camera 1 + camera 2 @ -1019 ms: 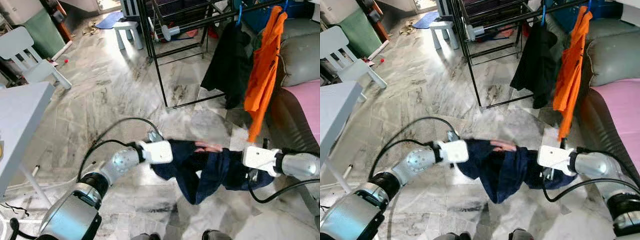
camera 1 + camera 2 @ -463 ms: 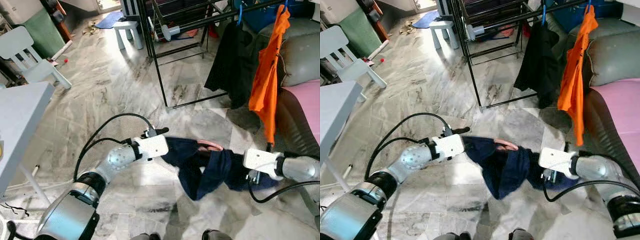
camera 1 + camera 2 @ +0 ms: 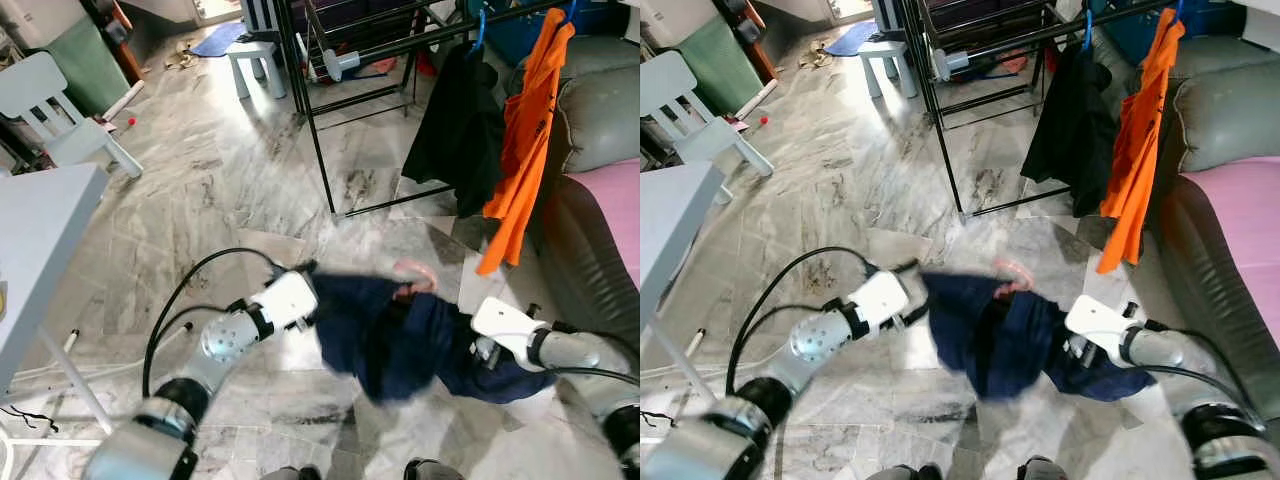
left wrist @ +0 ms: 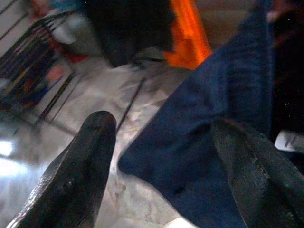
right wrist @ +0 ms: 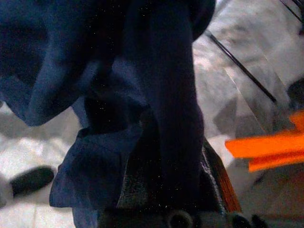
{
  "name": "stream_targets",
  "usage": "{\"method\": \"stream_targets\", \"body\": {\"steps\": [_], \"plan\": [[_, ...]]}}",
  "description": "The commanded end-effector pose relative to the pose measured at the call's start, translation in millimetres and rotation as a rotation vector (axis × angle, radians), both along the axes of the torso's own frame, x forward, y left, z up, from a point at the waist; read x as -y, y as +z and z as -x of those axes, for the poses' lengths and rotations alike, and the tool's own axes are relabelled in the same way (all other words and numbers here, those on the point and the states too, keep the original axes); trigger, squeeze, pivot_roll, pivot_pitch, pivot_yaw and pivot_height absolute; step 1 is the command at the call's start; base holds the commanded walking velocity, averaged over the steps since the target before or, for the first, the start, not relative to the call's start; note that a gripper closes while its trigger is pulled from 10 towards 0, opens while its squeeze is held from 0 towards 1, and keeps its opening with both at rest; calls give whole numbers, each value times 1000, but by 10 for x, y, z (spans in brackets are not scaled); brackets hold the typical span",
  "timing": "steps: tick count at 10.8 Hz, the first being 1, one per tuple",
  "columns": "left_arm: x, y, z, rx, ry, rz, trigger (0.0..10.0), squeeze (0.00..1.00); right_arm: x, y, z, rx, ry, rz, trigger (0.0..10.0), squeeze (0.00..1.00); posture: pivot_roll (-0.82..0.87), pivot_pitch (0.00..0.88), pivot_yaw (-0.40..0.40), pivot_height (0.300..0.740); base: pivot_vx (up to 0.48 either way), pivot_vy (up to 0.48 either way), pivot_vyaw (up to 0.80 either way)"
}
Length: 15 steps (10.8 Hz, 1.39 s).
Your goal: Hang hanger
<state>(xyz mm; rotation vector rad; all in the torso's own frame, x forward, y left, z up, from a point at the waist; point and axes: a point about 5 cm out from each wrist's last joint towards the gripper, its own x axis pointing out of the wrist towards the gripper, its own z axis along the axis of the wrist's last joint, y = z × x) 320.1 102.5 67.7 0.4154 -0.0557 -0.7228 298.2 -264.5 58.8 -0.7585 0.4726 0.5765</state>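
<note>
The crumpled navy blue cloth garment (image 3: 395,335) on its pink plastic hanger (image 3: 412,275) spans between my grippers. My right gripper (image 5: 161,190) clamps it; my left gripper (image 4: 161,156) gapes around its edge. The black metal rail (image 3: 400,45) stands ahead, above both.

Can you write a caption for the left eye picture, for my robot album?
The right gripper carries a navy garment on a pink hanger toward the black rack.

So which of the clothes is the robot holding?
The dark blue one, held by the right gripper over the floor. The black one and the orange one hang on the rack.
</note>
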Motion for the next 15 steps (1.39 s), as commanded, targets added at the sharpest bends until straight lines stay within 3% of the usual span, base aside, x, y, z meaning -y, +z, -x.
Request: {"method": "stream_targets", "body": {"steps": [1, 3, 6, 7, 8, 10, 15], "plan": [[-141, -94, 16, -62, 130, 63, 10000, 1000, -27, -35, -5, 24, -85, -70, 0, 0, -155, 109, 179, 740, 0, 0, 0], [-248, -242, 75, -141, 341, 184, 10000, 1000, -43, -174, 42, 41, -292, -181, 0, 0, -149, 86, 166, 740, 0, 0, 0], [-263, -268, 86, -162, 373, 206, 10000, 1000, -47, -195, 52, 41, -323, -198, 0, 0, -149, 84, 164, 740, 0, 0, 0], [-360, -410, 167, -226, 532, 264, 10000, 643, -177, -326, 110, 82, -561, -354, 0, 0, -155, 14, 131, 740, 0, 0, 0], [-380, -458, 189, -262, 596, 305, 10000, 0, -319, -358, 127, 111, -703, -474, 10000, 0, -164, 0, 128, 740, 0, 0, 0], [-350, -413, 138, -263, 603, 329, 10000, 0, -457, -364, 136, 115, -751, -544, 10000, 0, -172, 0, 124, 740, 0, 0, 0], [-350, -413, 138, -263, 603, 329, 10000, 0, -457, -364, 136, 115, -751, -544, 10000, 0, -172, 0, 124, 740, 0, 0, 0]]}}
